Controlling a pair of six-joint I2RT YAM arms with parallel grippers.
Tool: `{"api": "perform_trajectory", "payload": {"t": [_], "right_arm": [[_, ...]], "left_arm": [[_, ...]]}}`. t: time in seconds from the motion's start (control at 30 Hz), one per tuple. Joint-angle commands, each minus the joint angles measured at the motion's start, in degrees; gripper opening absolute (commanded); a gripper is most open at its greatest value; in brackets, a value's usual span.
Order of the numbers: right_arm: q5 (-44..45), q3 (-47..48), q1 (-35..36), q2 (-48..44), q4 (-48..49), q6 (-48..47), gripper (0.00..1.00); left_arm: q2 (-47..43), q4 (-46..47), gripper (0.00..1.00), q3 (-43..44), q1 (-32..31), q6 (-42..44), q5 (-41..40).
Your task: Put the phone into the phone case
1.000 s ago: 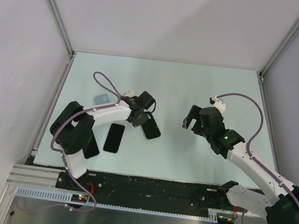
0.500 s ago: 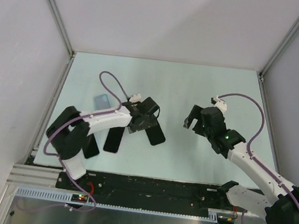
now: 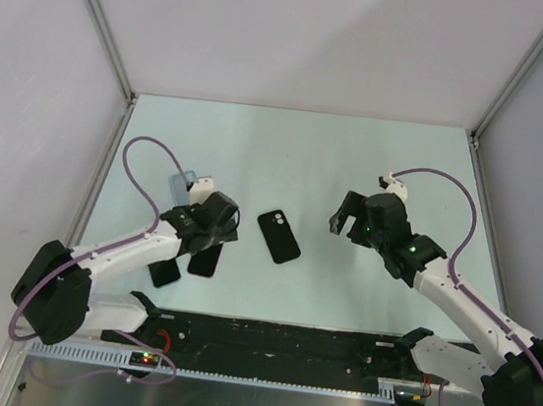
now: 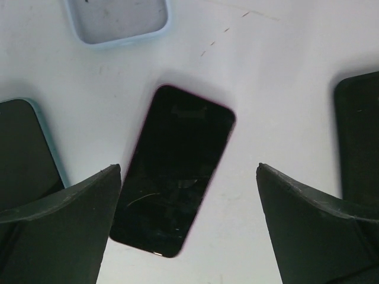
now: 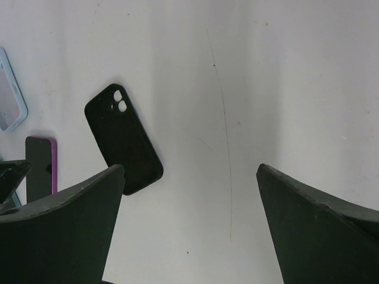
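The phone, a dark slab with a pink rim, lies screen up on the table, partly under my left gripper in the top view. That left gripper hovers open above it, with a finger on either side and nothing held. The phone case, pale blue and empty, lies just beyond the phone at the left. My right gripper hangs open over bare table, well right of both. Its wrist view shows the phone and the phone case at the far left.
A black slab with two camera holes lies at the table's middle between the arms. A dark slab with a pale-blue rim lies left of the phone, near the left arm. The pale green table has walls around it.
My left gripper opened and let go of the black slab, which now lies at mid-table. The left arm drew back left, over the pink-rimmed phone. The right arm barely moved.
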Motion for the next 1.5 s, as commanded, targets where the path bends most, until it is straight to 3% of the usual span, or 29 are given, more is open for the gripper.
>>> {"api": "perform_trajectory", "payload": {"t": [0.0, 0.77, 1.1, 1.47], "right_arm": [[-1.99, -0.15, 0.27, -0.03, 2.1, -1.58, 1.0], [-2.27, -0.14, 1.91, 0.67, 2.64, -1.43, 1.0], [-6.15, -2.98, 5.73, 2.09, 8.21, -1.04, 1.0], [-12.82, -5.15, 16.86, 10.91, 23.39, 1.01, 0.99]], "left_arm": [[-1.71, 6.53, 1.0, -2.77, 2.44, 6.48, 1.74], [7.11, 12.04, 0.98, -8.25, 7.39, 8.17, 11.78], [7.88, 12.4, 0.7, -9.97, 6.79, -3.89, 16.65], [5.59, 12.44, 0.57, -9.62, 5.37, -17.53, 21.42]]}}
